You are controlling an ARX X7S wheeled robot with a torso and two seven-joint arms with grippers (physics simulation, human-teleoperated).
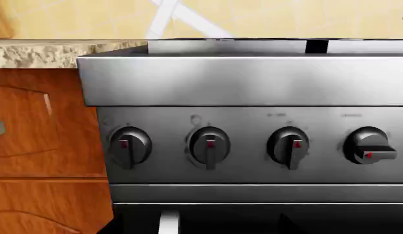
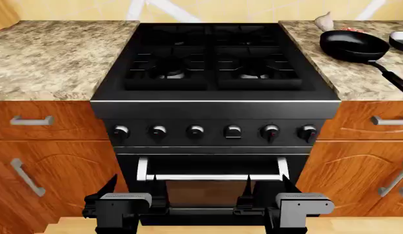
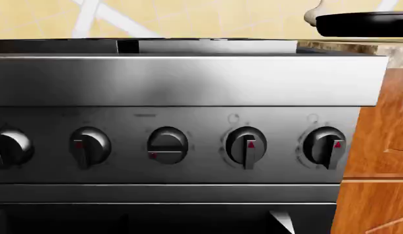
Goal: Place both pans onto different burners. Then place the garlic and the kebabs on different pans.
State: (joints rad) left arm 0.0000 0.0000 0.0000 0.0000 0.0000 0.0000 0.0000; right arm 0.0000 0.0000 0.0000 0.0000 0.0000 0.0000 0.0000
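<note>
- Pans: large black pan [image 2: 355, 45] on the right countertop [image 2: 357, 80] beside the stove [image 2: 214, 105]; grey pan [image 2: 401, 41] just beyond it at the frame edge.
- Garlic [image 2: 324, 21] behind the black pan; kebabs [image 2: 349, 29] barely visible there.
- Burners [image 2: 214, 58] bare.
- Left gripper [image 2: 123, 202] and right gripper [image 2: 289, 202] low before the oven door; jaw state cannot be told.

Stove [image 2: 214, 109]: brushed metal front with a soft sheen; burners [image 2: 213, 63] of matt black cast-iron grating. Knobs [image 2: 195, 131] below the stove's front edge: dark bodies, silvery glossy faces. Oven handle [image 2: 213, 176] under the knobs: polished metal bar. Surface [image 2: 55, 56] either side of the stove: speckled stone, smooth. Cabinet fronts [image 2: 48, 161] flanking the stove: reddish varnished wood, grey metal pulls. Larger pan [image 2: 354, 45] right of the stove: black, glossy. Garlic [image 2: 324, 21] behind it: pale, matt.
</note>
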